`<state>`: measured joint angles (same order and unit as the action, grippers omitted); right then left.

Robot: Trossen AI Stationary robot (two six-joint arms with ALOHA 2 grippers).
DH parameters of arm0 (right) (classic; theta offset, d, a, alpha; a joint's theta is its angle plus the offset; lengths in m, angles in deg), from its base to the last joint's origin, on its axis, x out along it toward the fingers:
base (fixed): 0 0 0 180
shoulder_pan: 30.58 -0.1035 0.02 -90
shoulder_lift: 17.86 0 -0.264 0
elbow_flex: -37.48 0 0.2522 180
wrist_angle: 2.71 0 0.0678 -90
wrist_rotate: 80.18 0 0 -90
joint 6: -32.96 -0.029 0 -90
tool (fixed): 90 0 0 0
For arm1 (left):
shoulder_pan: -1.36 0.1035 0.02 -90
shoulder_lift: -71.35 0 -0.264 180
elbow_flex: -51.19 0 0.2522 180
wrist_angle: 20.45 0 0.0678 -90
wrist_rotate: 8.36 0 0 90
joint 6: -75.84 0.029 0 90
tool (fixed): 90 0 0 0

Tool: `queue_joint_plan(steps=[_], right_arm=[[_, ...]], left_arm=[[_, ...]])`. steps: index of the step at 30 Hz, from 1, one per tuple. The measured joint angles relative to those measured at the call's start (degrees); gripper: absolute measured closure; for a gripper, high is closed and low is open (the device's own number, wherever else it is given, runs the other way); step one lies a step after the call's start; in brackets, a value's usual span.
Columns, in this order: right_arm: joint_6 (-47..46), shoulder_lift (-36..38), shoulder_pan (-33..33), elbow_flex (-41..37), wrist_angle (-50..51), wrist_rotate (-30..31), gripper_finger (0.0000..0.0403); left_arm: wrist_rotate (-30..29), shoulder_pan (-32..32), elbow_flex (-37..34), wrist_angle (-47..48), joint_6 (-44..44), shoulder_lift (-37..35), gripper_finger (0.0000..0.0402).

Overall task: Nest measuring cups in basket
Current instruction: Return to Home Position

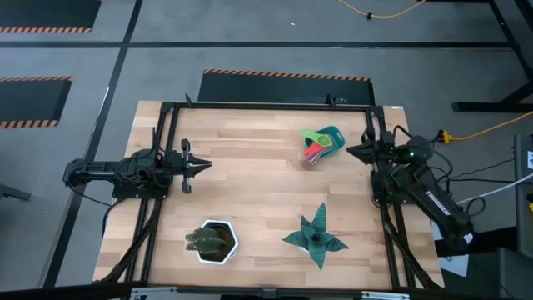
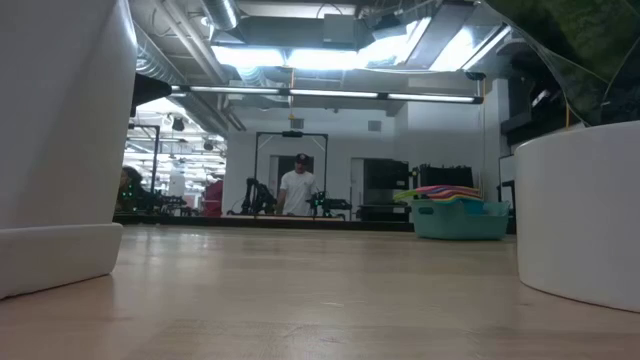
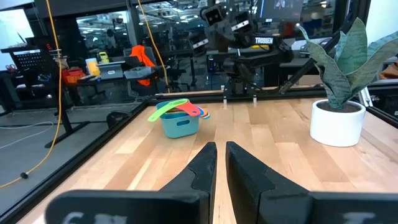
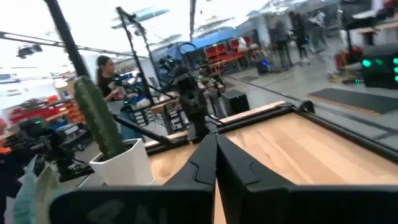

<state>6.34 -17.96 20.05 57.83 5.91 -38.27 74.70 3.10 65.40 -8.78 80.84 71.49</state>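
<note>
Toward the lower edge of the high view stand two potted plants on the table (image 1: 258, 192): one white pot (image 1: 218, 242) with a dark plant at lower centre-left, and one green star plant (image 1: 316, 237) to its right. Above them, at mid-height, two arms reach in from the sides. The left gripper (image 1: 208, 164) hangs at centre-left, its fingers drawn together with only a thin slit between them, holding nothing. The right gripper (image 1: 350, 152) sits at the right of centre, fingers pressed together and empty. Farther up, in the upper right part of the table, lies the one basket (image 1: 336, 133), with the cups (image 1: 315, 143) stacked inside it, their handles fanned toward the lower left in green, yellow, red and blue; the exact number of cups cannot be told. The basket lies just beside the right gripper, on its left in the frame and apart from it, and well apart from the left gripper, whose tips point across the table toward it. Beyond the table, in the low view, one person (image 2: 297, 188) stands far back in the room.
</note>
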Motion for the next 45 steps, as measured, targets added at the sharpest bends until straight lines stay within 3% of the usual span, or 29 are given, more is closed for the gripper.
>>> queue_joint_plan(steps=[7, 18, 27, 34, 45], right_arm=[[-0.27, 0.02, -14.81, -4.04, -12.21, 9.32, 0.0396], [5.98, -0.18, -36.35, -6.24, -9.59, 29.14, 0.0396], [12.03, -3.29, -50.24, -6.21, -7.81, 46.83, 0.0396], [15.31, -9.01, -56.46, -6.21, -5.96, 54.78, 0.0395], [21.16, -9.66, -57.38, -6.21, -2.84, 55.09, 0.0395]], left_arm=[[0.00, 0.00, 0.00, -0.04, 0.04, 0.00, 0.0374], [-0.01, 0.00, 0.00, -0.02, 0.06, 0.00, 0.0374], [-0.02, 0.00, 0.00, -0.02, 0.06, 0.00, 0.0374], [-0.02, 0.00, 0.00, -0.02, 0.08, 0.00, 0.0374], [-0.02, 0.00, 0.00, -0.02, 0.08, 0.00, 0.0374]])
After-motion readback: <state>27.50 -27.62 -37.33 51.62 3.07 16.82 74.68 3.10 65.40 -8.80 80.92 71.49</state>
